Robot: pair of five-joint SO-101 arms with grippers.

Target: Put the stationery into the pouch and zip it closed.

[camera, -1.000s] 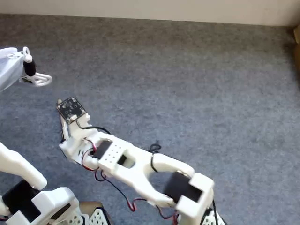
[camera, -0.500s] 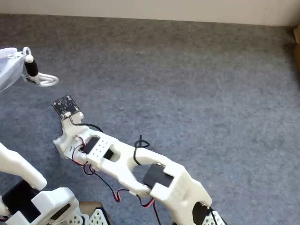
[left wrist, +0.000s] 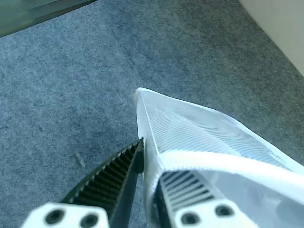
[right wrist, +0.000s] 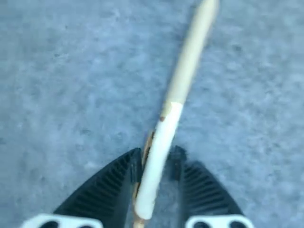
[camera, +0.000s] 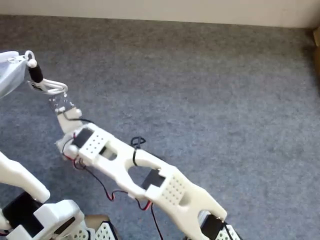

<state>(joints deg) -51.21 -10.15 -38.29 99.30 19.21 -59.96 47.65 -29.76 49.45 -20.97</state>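
Observation:
The white mesh pouch (left wrist: 199, 133) hangs above the grey carpet with my left gripper (left wrist: 149, 152) shut on its edge. In the high view the pouch (camera: 9, 75) is at the far left, and a white loop (camera: 50, 87) dangles from its corner. My right gripper (right wrist: 156, 154) is closing on a slim cream and white pen (right wrist: 187, 61), which sticks out past the fingertips over the carpet. The right arm's wrist (camera: 82, 142) lies just below the loop in the high view and covers its own fingers and the pen there.
Grey carpet (camera: 215, 85) covers the whole work area, open to the right and back. A pale wall strip (camera: 160, 10) runs along the far edge. Both arm bases stand at the near edge, the left one (camera: 45, 217) beside the right one (camera: 210, 227).
The right arm has swung left and away from the bases, bringing its wrist up close under the pouch's loop. The loop has shifted slightly right. The pouch has stayed in place.

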